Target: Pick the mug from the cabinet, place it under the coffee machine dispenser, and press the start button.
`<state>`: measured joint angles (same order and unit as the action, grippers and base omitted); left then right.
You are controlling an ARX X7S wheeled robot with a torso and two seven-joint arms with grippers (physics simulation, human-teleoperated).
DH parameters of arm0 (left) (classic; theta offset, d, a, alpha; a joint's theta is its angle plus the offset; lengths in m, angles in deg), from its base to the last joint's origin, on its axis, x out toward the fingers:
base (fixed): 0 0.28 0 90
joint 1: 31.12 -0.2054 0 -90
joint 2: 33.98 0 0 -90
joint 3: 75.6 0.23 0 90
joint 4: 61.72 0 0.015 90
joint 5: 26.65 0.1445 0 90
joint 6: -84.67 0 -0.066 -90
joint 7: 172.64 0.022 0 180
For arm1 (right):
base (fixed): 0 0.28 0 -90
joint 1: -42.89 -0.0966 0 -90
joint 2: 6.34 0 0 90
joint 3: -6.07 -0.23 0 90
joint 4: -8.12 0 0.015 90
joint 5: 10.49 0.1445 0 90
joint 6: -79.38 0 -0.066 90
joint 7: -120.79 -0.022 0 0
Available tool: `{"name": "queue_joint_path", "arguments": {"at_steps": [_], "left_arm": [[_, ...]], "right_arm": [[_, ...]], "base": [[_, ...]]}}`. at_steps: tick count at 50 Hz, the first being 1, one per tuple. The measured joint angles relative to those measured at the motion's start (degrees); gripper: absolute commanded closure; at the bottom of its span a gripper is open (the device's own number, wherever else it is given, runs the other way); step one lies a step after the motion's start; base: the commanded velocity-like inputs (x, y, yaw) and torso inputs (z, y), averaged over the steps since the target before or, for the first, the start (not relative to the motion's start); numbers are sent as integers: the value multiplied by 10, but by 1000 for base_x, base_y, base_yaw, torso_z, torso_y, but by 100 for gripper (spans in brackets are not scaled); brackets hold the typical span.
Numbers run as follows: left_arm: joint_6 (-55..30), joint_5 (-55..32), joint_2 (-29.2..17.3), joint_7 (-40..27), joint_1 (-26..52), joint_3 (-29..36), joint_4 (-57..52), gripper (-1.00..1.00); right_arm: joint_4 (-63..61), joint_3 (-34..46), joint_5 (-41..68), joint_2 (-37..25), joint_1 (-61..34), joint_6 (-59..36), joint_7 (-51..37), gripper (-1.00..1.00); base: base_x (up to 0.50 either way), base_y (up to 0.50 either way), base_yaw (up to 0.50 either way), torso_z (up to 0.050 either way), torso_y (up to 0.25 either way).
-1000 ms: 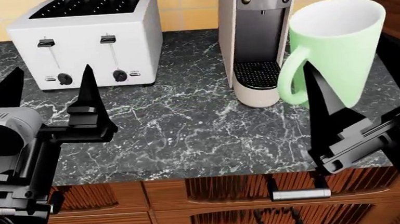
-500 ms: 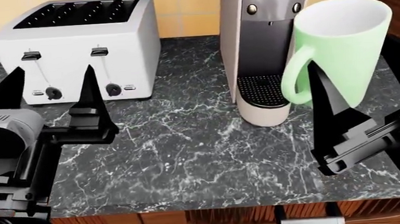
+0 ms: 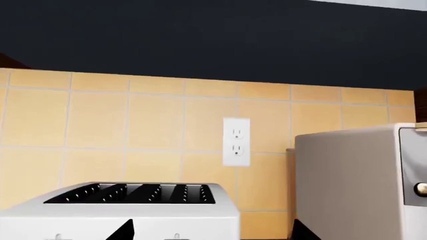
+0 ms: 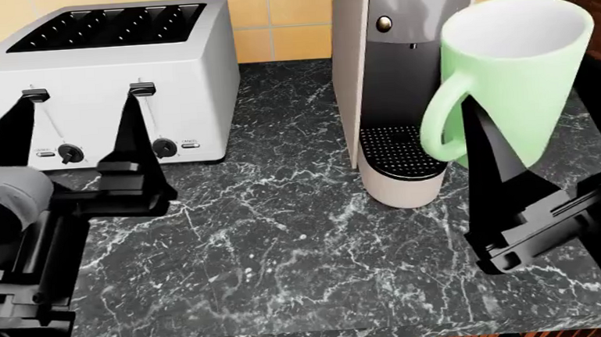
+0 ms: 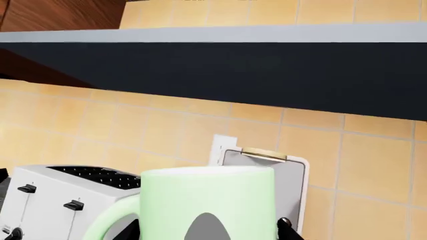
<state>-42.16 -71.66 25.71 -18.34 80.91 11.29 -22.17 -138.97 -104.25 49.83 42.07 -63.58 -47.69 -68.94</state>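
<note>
A pale green mug (image 4: 520, 77) hangs upright above the counter, with my right gripper (image 4: 531, 103) shut on it. Its loop handle points toward the coffee machine (image 4: 400, 6). The mug sits just right of the dark dispenser recess (image 4: 391, 81) and overlaps the round black drip tray (image 4: 393, 149). A round button (image 4: 384, 24) shows on the machine's front. In the right wrist view the mug (image 5: 207, 197) fills the gap of the right gripper (image 5: 210, 232), with the machine (image 5: 293, 180) behind it. My left gripper (image 4: 78, 111) is open and empty in front of the toaster.
A white four-slot toaster (image 4: 117, 70) stands at the back left of the dark marble counter (image 4: 284, 240). The left wrist view shows the toaster (image 3: 133, 212), a wall outlet (image 3: 236, 141), the machine's side (image 3: 353, 180) and a dark overhead cabinet (image 3: 213, 40).
The head view has moved closer over the counter, so the drawers have mostly dropped out of sight. The toaster and machine sit lower in view. The mug stays held in the right gripper.
</note>
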Motion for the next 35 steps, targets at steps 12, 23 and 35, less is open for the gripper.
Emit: {"name": "queue_joint_path", "arguments": {"at_steps": [12,23,35], "left_arm": [[49,29,8,25,-24,1,-6,-100],[75,54,6,34,-46,2,-19,-100],[80,50,4,32,-56,-1,-22,-100]], "right_arm": [[3,27,-67,47,58,48,38,100],[28,69,-114,82,66,75,59,100],[70,114,-156,115,49,93,70,100]], "base": [[0,0,0,0,0],[0,0,0,-16,0],[0,0,0,-5,0]]}}
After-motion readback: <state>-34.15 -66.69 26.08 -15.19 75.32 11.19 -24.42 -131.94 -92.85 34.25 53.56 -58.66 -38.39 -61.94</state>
